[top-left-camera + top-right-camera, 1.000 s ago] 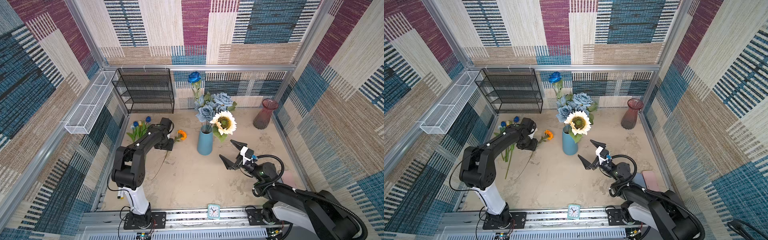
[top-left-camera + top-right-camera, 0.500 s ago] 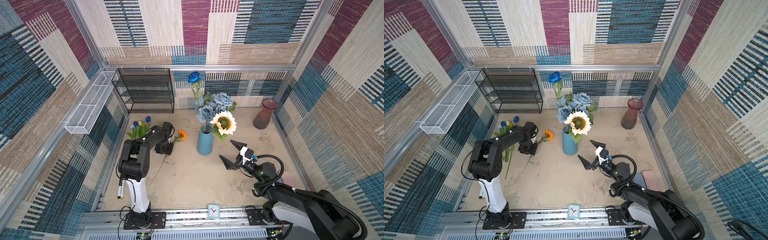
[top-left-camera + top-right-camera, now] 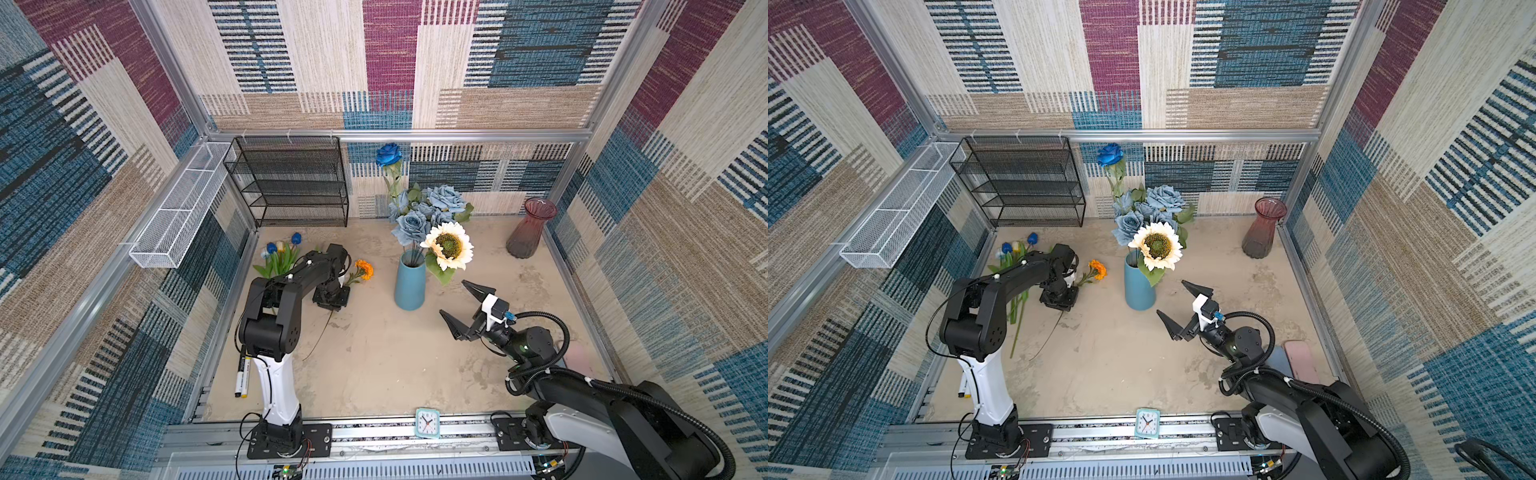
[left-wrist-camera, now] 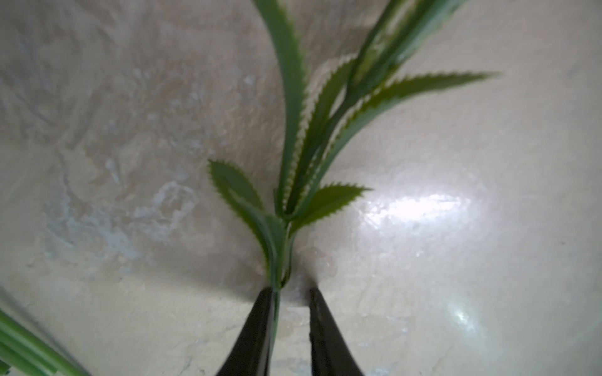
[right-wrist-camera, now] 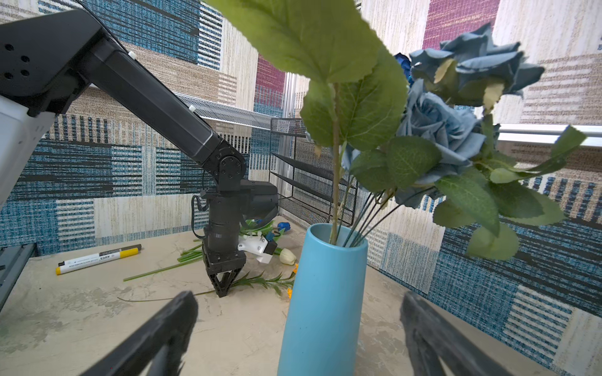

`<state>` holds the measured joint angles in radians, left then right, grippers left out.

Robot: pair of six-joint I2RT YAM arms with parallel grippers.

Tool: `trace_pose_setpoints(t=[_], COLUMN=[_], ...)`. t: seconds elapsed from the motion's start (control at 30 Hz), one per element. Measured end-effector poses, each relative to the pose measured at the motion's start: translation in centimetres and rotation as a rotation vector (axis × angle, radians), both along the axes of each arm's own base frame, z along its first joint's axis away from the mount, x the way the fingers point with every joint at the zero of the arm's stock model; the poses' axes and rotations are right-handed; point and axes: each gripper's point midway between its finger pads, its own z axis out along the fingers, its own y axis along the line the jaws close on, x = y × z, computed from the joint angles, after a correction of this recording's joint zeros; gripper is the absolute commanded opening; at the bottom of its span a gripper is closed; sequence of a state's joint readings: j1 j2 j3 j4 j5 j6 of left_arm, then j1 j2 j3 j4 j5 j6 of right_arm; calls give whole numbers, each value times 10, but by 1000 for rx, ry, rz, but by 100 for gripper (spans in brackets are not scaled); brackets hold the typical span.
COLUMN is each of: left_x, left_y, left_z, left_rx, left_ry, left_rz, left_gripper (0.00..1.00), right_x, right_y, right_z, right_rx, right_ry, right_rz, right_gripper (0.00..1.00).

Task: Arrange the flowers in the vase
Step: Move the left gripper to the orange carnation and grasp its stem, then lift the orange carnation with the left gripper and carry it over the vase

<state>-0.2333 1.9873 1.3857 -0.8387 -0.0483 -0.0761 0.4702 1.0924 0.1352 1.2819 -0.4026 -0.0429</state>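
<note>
Beige tabletop — left arm pitched down, fingers flanking flower stem.

Only the white marker on the counter bore readable print, apparently "AUCS"; its smaller lettering was too fine, and the clock showed numerals too small to read
</note>
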Motion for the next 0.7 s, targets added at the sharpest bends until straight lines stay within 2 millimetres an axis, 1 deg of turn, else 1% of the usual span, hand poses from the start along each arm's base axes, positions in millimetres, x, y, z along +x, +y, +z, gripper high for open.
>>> trace_pose_setpoints(t=[0.03,0.1,0.17,0.4,0.5,0.6,0.7], left_x=[0,0,0,2,6,9,12], left_y=[0,-2,-3,-5,-5,-6,-7], left_z=[0,0,0,2,4,9,12], left_rx=[-1,-10,-18,-27,-30,-38,-44], left_ry=[-1,-1,0,-11,-29,-51,-70], left_rz=[0,-1,-1,3,8,8,11], left_gripper=[19,17,11,2,0,0,0], right_x=[0,0,1,3,3,0,-1], right_y=[-1,-2,-3,-4,-5,-7,-9], right_z=[1,0,0,-2,-1,5,7], right_rx=[3,5,6,7,11,22,27], right_ry=[-2,-1,1,8,4,-14,-19], right_rz=[-4,-13,-18,-29,-35,-39,-44], right_gripper=[100,100,100,100,100,100,100])
